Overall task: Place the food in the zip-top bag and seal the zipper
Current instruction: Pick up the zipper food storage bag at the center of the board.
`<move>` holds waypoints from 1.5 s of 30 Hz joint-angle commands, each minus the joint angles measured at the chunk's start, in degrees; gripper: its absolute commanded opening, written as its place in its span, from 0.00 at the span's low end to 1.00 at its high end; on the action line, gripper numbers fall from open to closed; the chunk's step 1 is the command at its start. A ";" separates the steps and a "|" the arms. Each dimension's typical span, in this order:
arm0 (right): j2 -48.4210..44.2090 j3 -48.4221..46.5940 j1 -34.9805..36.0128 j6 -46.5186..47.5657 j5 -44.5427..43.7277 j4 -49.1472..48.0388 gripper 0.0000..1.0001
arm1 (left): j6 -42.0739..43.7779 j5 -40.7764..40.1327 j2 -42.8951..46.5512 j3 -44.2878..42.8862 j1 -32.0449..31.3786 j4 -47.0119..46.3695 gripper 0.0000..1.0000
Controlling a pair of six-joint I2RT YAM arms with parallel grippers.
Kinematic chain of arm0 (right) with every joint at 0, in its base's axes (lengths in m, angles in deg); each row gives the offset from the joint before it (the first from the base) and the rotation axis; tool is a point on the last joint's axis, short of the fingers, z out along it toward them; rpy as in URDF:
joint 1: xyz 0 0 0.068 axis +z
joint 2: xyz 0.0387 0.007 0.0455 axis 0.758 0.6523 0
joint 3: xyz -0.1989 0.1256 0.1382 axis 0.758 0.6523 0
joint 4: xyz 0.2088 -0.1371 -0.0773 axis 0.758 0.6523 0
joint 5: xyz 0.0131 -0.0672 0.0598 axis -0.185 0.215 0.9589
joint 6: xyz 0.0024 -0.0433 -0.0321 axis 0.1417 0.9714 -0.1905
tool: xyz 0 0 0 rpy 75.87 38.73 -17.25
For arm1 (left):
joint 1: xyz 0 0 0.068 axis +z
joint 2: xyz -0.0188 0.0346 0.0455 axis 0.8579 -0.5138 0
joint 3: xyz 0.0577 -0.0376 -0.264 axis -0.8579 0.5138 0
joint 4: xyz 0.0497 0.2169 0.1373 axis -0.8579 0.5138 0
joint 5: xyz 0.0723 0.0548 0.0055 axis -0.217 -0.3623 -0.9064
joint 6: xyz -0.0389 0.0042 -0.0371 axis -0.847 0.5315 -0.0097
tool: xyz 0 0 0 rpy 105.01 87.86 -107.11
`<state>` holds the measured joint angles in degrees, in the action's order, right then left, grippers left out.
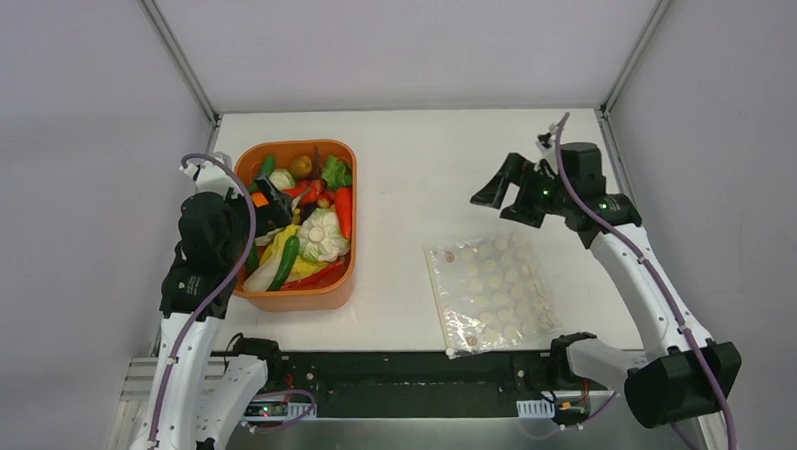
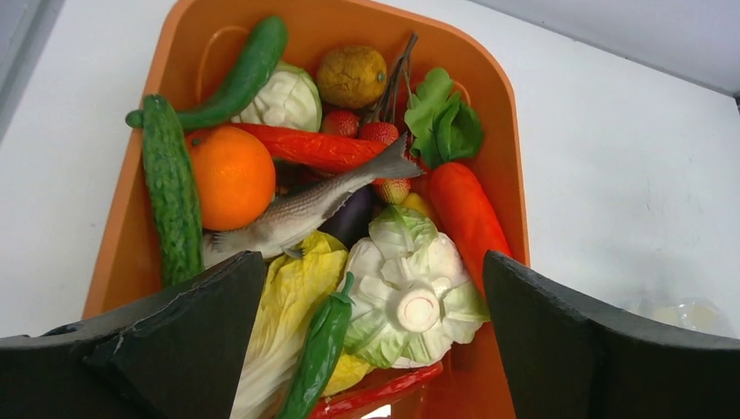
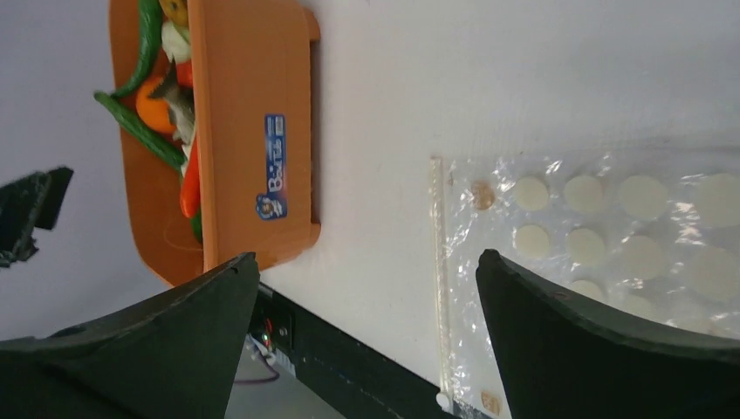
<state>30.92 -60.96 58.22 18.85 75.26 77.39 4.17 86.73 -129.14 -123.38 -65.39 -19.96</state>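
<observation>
**A:** Why is all the food (image 1: 304,223) in the orange tub (image 1: 302,300) while the bag (image 1: 492,292) lies alone?

**B:** It looks like a starting layout. The tub is at the left of the overhead frame. The bag lies flat on the table (image 1: 403,185) at lower right, well apart, so each arm gets one.

**A:** And the left pincer (image 2: 371,262)?

**B:** Wide open and empty, hovering over the tub. The cabbage (image 2: 414,301) and a green pepper (image 2: 323,349) lie right between its fingers, and the orange (image 2: 231,175) is toward the upper left.

**A:** The right pincer (image 3: 366,257)?

**B:** Also wide, holding nothing. The bag fills the right of its view. The zipper (image 3: 438,279) runs along the edge facing the tub, nearer the finger at the frame's right.
</observation>
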 commanded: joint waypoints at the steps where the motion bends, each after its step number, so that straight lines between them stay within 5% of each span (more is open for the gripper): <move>1: 2.12 -0.73 9.97 1.99 -6.12 3.08 0.98 | -3.11 1.87 1.32 1.59 0.33 -5.32 1.00; 5: 2.64 2.19 18.90 1.49 -15.35 3.27 0.97 | -4.42 1.60 5.88 2.65 0.33 -5.93 1.00; 15: 8.25 12.37 33.29 -6.11 -27.97 -2.48 0.75 | -10.76 6.25 19.28 10.14 0.36 -9.80 1.00; 26: 19.59 13.42 42.41 -10.80 -37.25 -8.08 0.65 | -5.46 22.25 11.94 6.64 0.33 -4.29 1.00; 45: 29.51 12.57 48.94 -14.01 -47.39 -9.84 0.48 | 0.78 16.57 10.48 4.10 -2.22 6.48 0.94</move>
<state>57.07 -48.07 106.80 6.06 29.58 67.66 3.45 104.48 -119.55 -117.04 -67.35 -13.99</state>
